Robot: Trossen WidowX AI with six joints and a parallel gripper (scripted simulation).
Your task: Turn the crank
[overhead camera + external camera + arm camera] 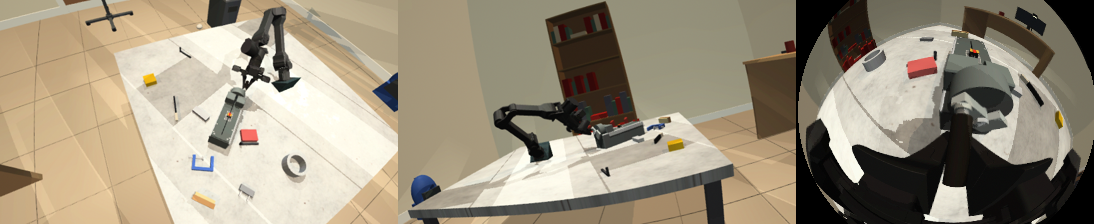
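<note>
The grey machine (224, 126) (618, 135) stands on the table, with a long slotted top and a round housing (981, 90) at the arm's end. The slide with its red pointer (229, 114) (974, 51) sits partway along the slot. The brass zero marks are too small to tell, so I cannot tell whether the pointer is level with them. My gripper (245, 87) (590, 133) (956, 136) is shut on the dark crank handle (960, 145), which stands out from the crank in front of the round housing. The fingertips hide part of the handle in the top and exterior views.
A red block (249, 134) (922, 67) and a grey ring (294, 165) (874, 60) lie on one side of the machine. A grey block (201, 114), a black-bladed tool (175, 107) and a yellow block (150, 80) (675, 145) lie on the other. A blue clamp (203, 168) lies beyond its far end.
</note>
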